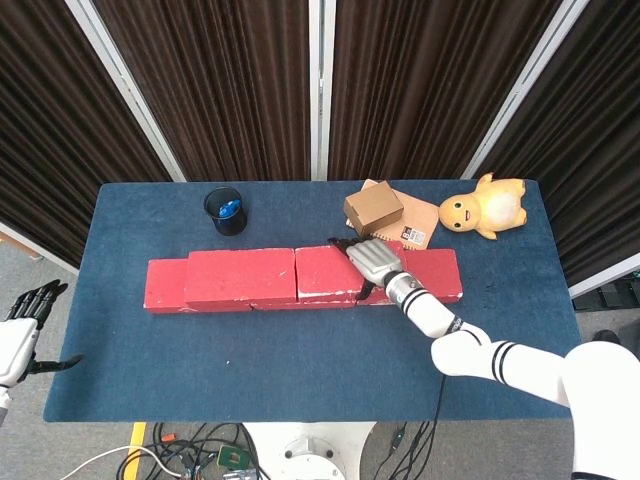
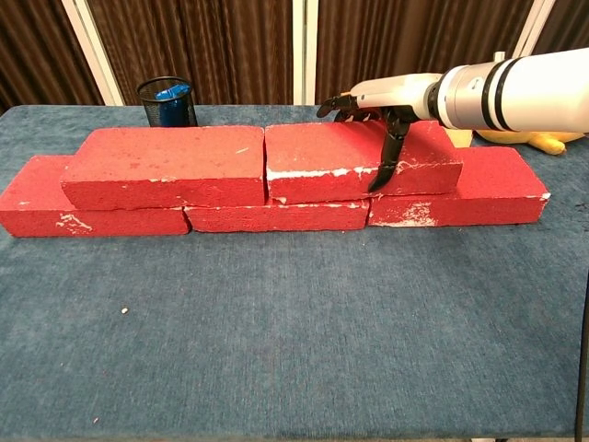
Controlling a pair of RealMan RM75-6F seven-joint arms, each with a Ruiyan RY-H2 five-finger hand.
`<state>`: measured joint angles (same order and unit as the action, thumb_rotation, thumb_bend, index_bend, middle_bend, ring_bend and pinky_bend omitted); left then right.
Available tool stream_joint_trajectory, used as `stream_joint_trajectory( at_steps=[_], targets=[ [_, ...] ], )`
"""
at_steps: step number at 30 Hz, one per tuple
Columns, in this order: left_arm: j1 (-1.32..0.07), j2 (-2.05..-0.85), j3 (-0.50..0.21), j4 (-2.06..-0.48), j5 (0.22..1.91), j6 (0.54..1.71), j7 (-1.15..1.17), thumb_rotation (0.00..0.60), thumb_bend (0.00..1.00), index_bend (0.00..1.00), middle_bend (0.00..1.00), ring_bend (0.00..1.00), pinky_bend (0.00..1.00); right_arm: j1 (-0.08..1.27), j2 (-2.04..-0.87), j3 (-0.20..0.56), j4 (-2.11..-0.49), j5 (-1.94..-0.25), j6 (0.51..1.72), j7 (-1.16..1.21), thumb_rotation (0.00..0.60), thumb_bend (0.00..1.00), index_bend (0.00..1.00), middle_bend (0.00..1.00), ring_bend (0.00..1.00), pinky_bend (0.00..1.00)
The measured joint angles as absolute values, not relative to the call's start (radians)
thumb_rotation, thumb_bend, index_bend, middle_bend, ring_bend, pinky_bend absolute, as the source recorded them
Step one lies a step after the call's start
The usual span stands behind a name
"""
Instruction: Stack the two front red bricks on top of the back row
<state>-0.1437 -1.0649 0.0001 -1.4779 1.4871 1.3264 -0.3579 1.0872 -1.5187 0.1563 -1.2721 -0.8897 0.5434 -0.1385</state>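
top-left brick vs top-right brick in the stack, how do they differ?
The top-right brick has the right robot hand on it, one finger down its front face; the top-left brick is untouched. The top-right brick shows a white crust along its front upper edge; the top-left only faint specks. Both are red, flat on the lower row, ends abutting.

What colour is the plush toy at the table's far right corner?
Yellow, with a paler belly; the plush toy shows best in the head view.

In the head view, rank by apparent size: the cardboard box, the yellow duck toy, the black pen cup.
1. Yellow duck toy
2. Cardboard box
3. Black pen cup
The duck looks clearly larger than the box.
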Motion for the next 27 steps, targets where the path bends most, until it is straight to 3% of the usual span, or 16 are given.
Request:
stream_joint_trajectory(
  at_steps=[21,27],
  targets=[
    [-0.145,-1.068,0.005,-1.469,1.488,1.317,-0.372,0.600,0.03,0.01,0.00,0.00,0.00,1.098,-1.522,0.149,-1.277,-0.871,0.530,-0.137,0.600,0.00,0.00,0.07,0.08,0.16],
    [-0.144,-1.067,0.006,-1.467,1.489,1.318,-0.377,0.600,0.03,0.01,0.00,0.00,0.00,1.101,-1.520,0.147,-1.280,-0.871,0.524,-0.136,0.600,0.00,0.00,0.01,0.00,0.09]
  ],
)
